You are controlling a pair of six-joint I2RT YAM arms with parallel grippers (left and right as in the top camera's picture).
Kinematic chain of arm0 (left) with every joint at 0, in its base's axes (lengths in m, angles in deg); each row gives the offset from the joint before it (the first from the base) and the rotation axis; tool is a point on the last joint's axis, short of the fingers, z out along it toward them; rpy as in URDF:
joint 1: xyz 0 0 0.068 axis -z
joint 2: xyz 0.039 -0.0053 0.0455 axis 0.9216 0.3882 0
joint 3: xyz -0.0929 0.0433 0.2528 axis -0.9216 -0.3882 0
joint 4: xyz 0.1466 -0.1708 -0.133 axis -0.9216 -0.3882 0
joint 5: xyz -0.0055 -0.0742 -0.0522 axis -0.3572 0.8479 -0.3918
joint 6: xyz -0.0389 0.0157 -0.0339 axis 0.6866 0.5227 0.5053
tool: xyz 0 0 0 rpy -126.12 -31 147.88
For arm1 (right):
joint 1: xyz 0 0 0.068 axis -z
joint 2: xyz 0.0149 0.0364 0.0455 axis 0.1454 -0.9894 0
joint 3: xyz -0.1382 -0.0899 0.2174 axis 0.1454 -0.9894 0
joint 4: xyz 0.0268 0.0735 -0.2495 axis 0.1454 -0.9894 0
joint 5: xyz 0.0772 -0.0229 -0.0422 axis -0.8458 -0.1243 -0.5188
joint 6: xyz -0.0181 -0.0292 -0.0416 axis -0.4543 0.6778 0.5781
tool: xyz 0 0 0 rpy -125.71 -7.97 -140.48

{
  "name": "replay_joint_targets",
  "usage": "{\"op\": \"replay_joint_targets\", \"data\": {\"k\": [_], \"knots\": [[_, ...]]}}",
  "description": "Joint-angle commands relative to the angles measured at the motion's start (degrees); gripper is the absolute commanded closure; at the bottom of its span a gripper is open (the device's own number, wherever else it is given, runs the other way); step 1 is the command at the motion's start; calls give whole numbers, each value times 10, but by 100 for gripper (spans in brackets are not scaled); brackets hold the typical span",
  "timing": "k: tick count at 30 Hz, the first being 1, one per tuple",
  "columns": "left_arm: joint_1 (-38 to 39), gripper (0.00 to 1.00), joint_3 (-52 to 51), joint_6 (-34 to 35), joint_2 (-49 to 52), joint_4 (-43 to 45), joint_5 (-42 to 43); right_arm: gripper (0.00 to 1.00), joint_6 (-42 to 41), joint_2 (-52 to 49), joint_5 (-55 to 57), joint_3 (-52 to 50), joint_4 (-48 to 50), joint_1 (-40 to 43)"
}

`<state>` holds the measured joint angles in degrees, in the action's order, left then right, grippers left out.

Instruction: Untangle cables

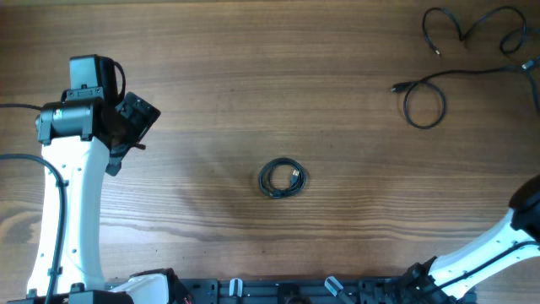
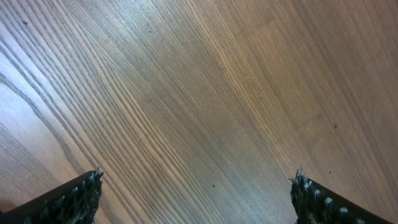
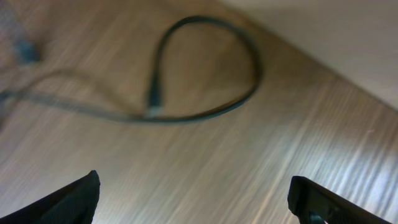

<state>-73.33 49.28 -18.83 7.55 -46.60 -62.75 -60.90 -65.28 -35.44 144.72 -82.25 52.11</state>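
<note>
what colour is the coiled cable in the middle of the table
Black. The coiled cable shows best in the overhead view.

A coiled black cable bundle (image 1: 295, 179) lies mid-table; loose strands (image 1: 422, 126), perhaps two, far-right.

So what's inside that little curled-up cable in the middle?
Inside the coiled cable, only wooden table shows, with a small plug end along the ring's right side. The wood directly beneath the strands is covered.
</note>
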Motion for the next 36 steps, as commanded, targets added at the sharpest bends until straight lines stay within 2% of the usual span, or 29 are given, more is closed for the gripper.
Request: {"op": "replay_joint_targets", "data": {"k": [1, 9, 11, 14, 15, 16, 17, 18, 20, 23, 24, 25, 27, 32, 34, 36], "knots": [[-3, 0, 1, -9, 2, 0, 1, 0, 8, -47, 15, 5, 45, 29], [-3, 0, 1, -9, 2, 0, 1, 1, -50, -140, 22, 5, 132, 41], [-3, 0, 1, -9, 2, 0, 1, 11, -54, -158, 22, 5, 141, 41], [-3, 0, 1, -9, 2, 0, 1, 11, -55, -181, 34, 5, 145, 43], [-3, 0, 1, -9, 2, 0, 1, 15, -55, -186, 26, 5, 145, 43], [-3, 0, 1, -9, 2, 0, 1, 23, -49, -191, -2, 5, 149, 43], [-3, 0, 1, -9, 2, 0, 1, 42, -49, -194, -44, 5, 150, 43], [-3, 0, 1, -9, 2, 0, 1, 52, -51, -195, -75, 5, 150, 42], [-3, 0, 1, -9, 2, 0, 1, 63, -51, -195, -110, 5, 149, 34], [-3, 0, 1, -9, 2, 0, 1, 62, -53, -188, -131, 5, 143, 20], [-3, 0, 1, -9, 2, 0, 1, 53, -53, -183, -132, 5, 141, 18], [-3, 0, 1, -9, 2, 0, 1, 0, -54, -169, -128, 5, 135, 17], [-3, 0, 1, -9, 2, 0, 1, 0, -85, -134, -91, 5, 115, 20], [-3, 0, 1, -9, 2, 0, 1, 0, -85, -15, -84, 5, 44, 19], [-3, 0, 1, -9, 2, 0, 1, 0, -82, 60, -240, 5, 5, 19], [-3, 0, 1, -9, 2, 0, 1, 0, -83, 89, -364, 5, -24, 18]]}}
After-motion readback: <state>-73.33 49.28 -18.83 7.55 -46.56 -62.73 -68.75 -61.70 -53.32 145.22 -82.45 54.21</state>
